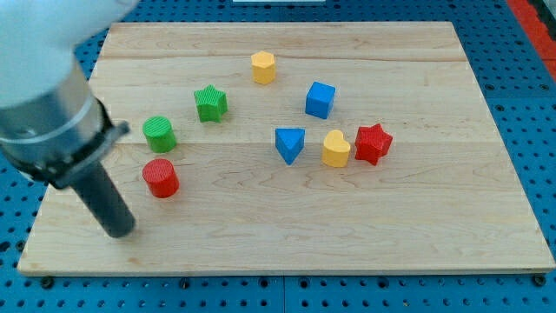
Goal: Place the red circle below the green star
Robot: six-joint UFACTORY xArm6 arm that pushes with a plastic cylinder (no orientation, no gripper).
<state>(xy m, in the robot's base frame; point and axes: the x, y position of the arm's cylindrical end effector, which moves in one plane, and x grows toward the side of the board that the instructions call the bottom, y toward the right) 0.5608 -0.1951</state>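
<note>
The red circle (161, 177) lies on the wooden board (287, 243) at the view's left. The green star (210, 103) lies above and to the right of it. A green circle (160, 134) sits between them, directly above the red circle. My tip (120, 230) rests on the board below and to the left of the red circle, a short gap away, not touching it.
A yellow hexagon (263, 67) lies near the view's top. A blue cube (320, 99), a blue triangle (290, 144), a yellow heart (335, 149) and a red star (373, 143) lie at the centre right. The arm's white body (39, 78) fills the top left.
</note>
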